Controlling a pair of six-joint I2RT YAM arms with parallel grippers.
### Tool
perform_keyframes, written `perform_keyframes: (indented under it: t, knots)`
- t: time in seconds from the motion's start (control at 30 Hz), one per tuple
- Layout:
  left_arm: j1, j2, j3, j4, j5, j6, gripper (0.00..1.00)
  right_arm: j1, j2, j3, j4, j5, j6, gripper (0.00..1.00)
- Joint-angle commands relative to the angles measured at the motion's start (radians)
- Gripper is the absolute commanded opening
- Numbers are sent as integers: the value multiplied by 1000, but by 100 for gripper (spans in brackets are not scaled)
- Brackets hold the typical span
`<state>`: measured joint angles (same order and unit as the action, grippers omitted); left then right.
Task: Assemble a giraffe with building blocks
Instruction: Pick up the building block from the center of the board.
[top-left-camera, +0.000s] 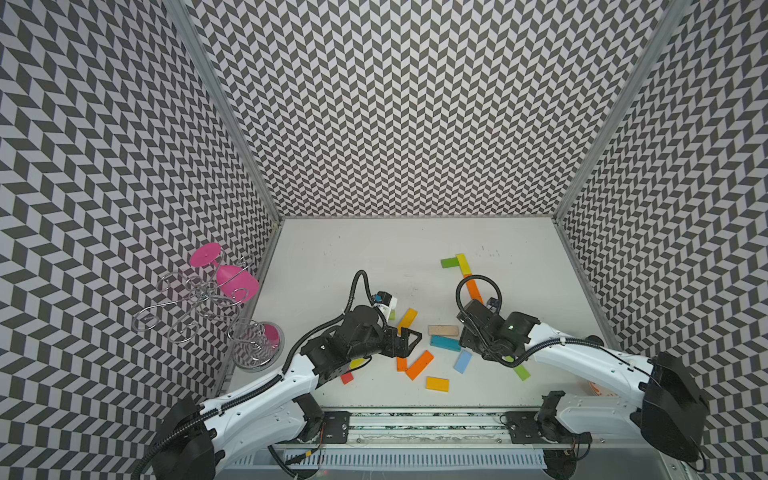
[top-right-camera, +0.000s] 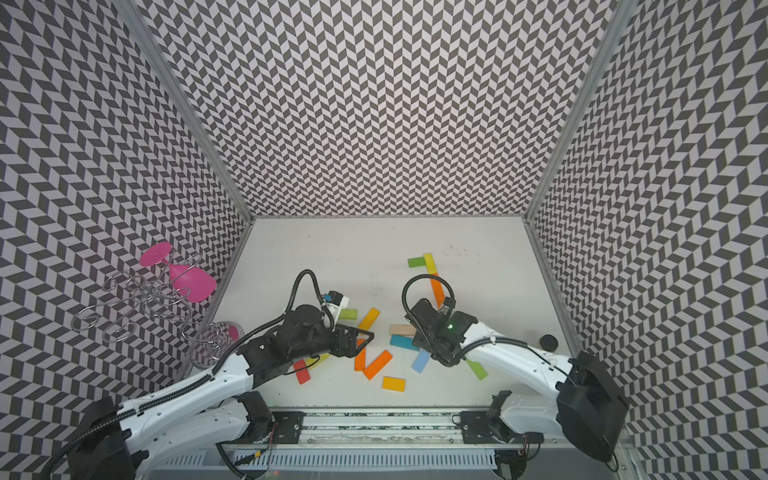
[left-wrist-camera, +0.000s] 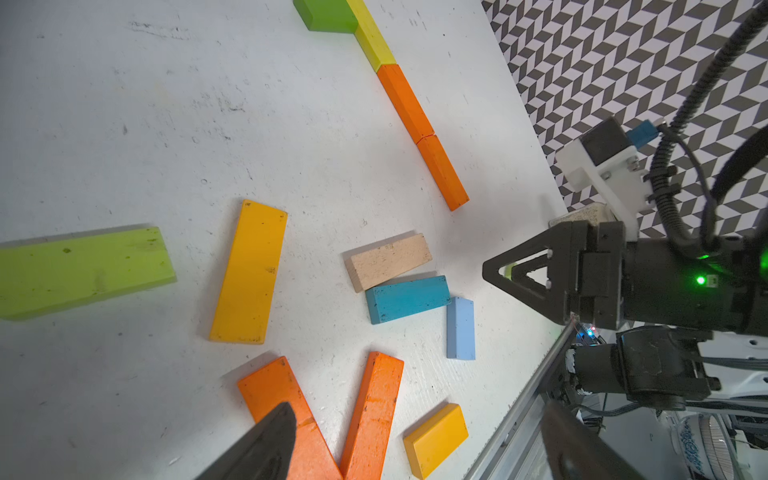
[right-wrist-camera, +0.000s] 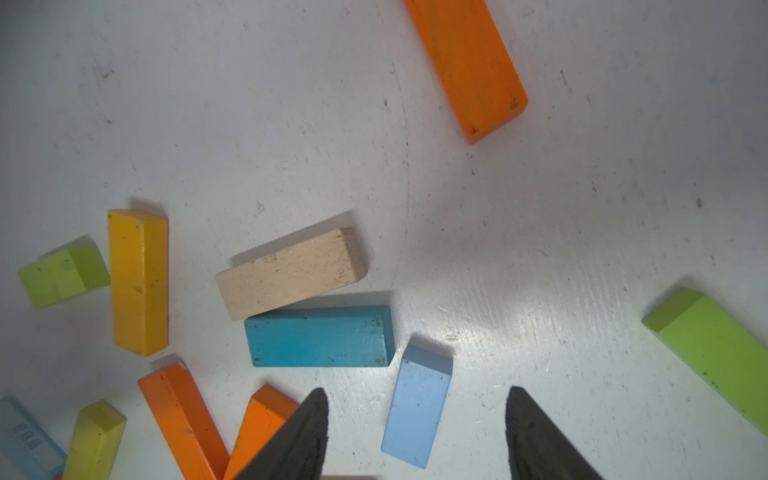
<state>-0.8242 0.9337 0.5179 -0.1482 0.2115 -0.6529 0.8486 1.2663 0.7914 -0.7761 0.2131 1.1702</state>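
Note:
At the back right a green block (top-left-camera: 449, 262), a yellow block (top-left-camera: 462, 262) and orange blocks (top-left-camera: 473, 289) lie end to end in an angled line. In front of them loose blocks are scattered: amber (top-left-camera: 407, 319), bare wood (top-left-camera: 443, 330), teal (top-left-camera: 444, 342), light blue (top-left-camera: 463, 360) and long orange (top-left-camera: 419, 365). My left gripper (left-wrist-camera: 417, 409) is open above two orange blocks (left-wrist-camera: 374, 411) that form a V, and holds nothing. Over the light blue block (right-wrist-camera: 417, 405) my right gripper (right-wrist-camera: 417, 390) is open, one finger on either side.
A wire rack (top-left-camera: 195, 299) with a pink glass (top-left-camera: 235, 279) stands against the left wall. A black puck (top-right-camera: 548, 341) lies by the right wall. Red (top-left-camera: 346, 377), amber (top-left-camera: 437, 384) and green (top-left-camera: 521, 371) blocks lie near the front rail (top-left-camera: 415, 419).

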Motion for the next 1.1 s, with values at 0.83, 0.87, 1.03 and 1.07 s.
perform_keyframes:
  t: [0.83,0.87,1.03,1.07]
  knots:
    - [70,-118,-33,-55,-32,22,94,61,131,68,156,-34,534,68]
    - [73,-116,-35,-48,-29,23,94,61,138,58,171,-34,541,67]
    - [76,-106,-42,-24,-13,26,94,56,193,89,170,12,566,66]
    - [77,-103,-43,-19,-10,28,94,55,210,104,159,27,568,66]
